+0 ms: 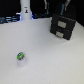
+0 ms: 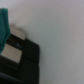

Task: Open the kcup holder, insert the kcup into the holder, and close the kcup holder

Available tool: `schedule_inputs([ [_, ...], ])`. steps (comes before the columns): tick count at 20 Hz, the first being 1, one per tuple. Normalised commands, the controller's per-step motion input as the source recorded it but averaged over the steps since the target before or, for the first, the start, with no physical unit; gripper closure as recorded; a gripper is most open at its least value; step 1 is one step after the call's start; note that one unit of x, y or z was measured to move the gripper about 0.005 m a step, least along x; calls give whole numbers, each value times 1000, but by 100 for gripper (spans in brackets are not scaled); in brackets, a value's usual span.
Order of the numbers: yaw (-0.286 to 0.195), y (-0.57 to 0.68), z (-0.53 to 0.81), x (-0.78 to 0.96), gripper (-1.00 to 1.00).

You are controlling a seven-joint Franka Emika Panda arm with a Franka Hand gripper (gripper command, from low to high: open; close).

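Observation:
The kcup [image 1: 21, 57], a small white pod with a green and blue top, stands alone on the white table toward the exterior view's lower left. The kcup holder [image 1: 62, 27] is a black box at the exterior view's upper right, showing two stacked front panels that look shut. My gripper [image 1: 62, 10] is a dark blurred shape just above and behind the holder, far from the kcup. In the wrist view the holder [image 2: 21, 59] appears close up with pale handles [image 2: 17, 35]. My fingers are too blurred to read.
A tall white bottle-like object [image 1: 25, 11] with a blue glow stands at the back of the table. Dark equipment lines the far edge. A teal shape [image 2: 4, 24] sits next to the holder in the wrist view.

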Motion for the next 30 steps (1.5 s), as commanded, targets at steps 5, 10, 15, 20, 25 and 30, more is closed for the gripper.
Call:
schedule_inputs([
  [5,-179,662,-17,-349,-100],
  [10,-163,654,-73,-363,-100],
  [15,-150,581,-177,-302,-100],
  [20,-119,423,-348,-146,-100],
  [25,-75,266,-418,-33,-100],
  [30,-58,252,-408,-8,-100],
])
